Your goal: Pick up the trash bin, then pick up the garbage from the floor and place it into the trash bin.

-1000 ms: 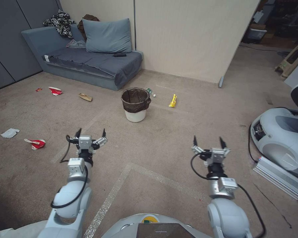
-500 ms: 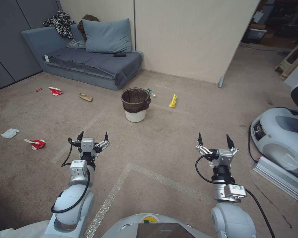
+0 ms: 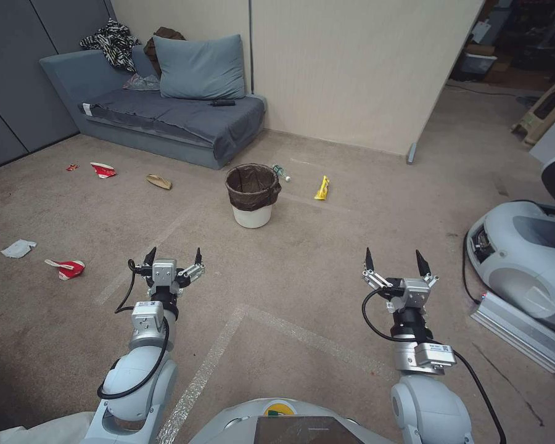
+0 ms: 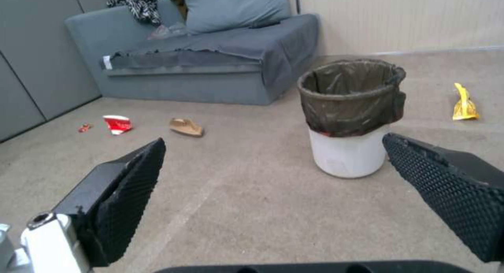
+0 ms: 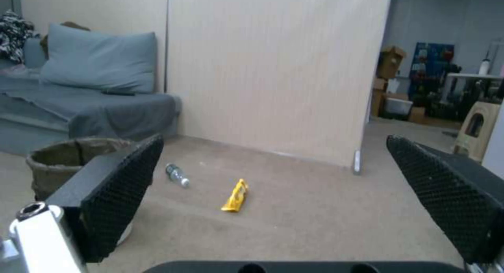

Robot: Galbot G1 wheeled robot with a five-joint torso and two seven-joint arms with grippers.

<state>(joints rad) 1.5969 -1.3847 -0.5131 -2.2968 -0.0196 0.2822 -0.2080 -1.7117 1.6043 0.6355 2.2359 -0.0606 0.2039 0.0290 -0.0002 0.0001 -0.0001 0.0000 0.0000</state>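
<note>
The small round white plastic trash bin with a dark brown bag liner folded over its rim stands upright on the carpet, its long axis vertical and its open mouth up, at about twelve o'clock from the robot in the head view, just in front of the grey sofa. The liner is crinkled and hangs roughly halfway down the white wall.

A flat yellow snack wrapper lies at two o'clock from the bin, its long axis running away from the robot. A clear bottle with a green label lies on its side just beyond the bin's rim at one o'clock. A tan paper bag and a red-and-white paper cup lie at nine to ten o'clock of the bin; a second crushed cup and a white tissue lie well apart at eight o'clock.

The left gripper hovers above the carpet with jaws spread wide, holding nothing. The right gripper is likewise spread and empty; it has stayed nearly still since a second ago, and the left gripper has also barely moved.
</note>
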